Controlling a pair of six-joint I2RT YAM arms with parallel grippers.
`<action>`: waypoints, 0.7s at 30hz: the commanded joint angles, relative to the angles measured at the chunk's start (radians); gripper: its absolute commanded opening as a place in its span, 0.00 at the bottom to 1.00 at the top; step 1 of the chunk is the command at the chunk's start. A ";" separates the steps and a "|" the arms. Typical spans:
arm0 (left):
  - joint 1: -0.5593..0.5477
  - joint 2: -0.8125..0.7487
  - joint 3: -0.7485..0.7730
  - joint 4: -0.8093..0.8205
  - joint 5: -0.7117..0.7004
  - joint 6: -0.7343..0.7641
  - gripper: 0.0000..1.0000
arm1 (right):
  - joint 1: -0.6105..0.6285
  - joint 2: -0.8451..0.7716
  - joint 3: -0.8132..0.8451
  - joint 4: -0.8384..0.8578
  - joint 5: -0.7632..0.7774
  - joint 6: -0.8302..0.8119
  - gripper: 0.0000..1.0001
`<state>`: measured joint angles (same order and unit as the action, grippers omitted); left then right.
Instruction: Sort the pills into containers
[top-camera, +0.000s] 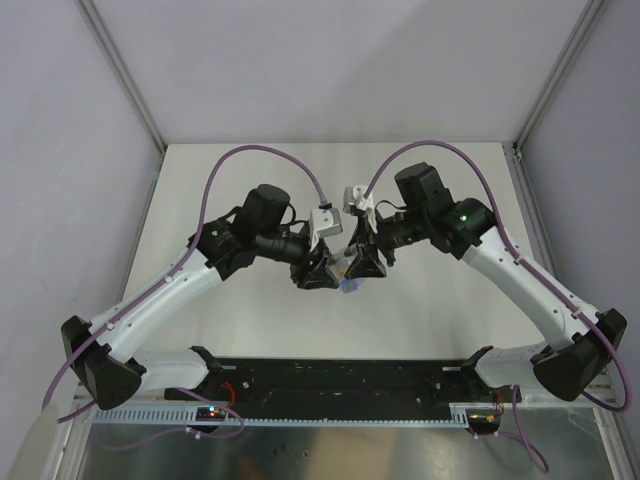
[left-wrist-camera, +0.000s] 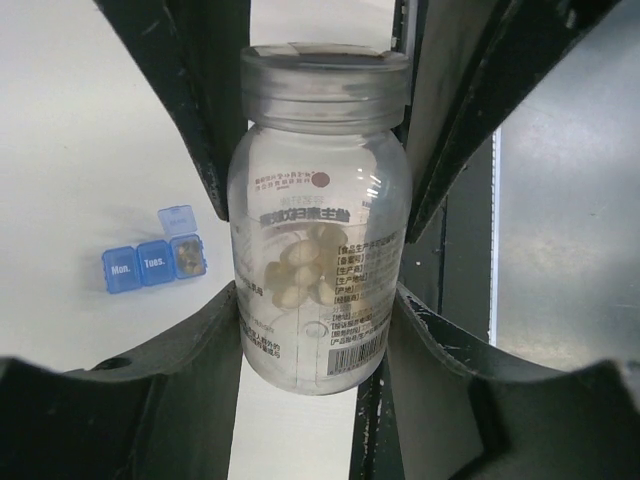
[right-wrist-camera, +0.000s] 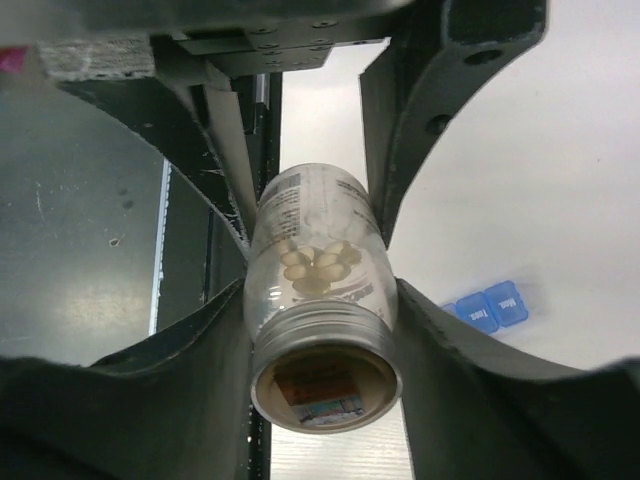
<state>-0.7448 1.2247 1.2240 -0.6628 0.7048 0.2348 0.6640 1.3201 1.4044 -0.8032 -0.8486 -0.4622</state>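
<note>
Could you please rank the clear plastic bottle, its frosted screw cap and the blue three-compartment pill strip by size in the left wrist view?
Clear plastic bottle
Frosted screw cap
Blue three-compartment pill strip; it lies farther away, so real size is unsure

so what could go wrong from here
1. The left gripper holds the bottle by its body; if the right gripper twists the cap, the bottle could slip or spin.
2. Only one small compartment of the pill box is open, so poured pills could miss it and scatter on the table.
</note>
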 joint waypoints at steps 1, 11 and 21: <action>0.008 -0.028 -0.008 0.036 0.028 -0.019 0.00 | 0.001 0.005 -0.001 0.027 -0.014 0.005 0.47; 0.013 -0.045 -0.014 0.042 -0.042 -0.015 0.57 | -0.051 -0.005 -0.001 0.002 -0.021 0.009 0.01; 0.043 -0.086 -0.024 0.048 -0.163 -0.001 0.99 | -0.129 0.022 0.010 -0.074 0.099 -0.007 0.00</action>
<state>-0.7227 1.1824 1.2060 -0.6308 0.6128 0.2272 0.5610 1.3231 1.4040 -0.8383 -0.8112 -0.4637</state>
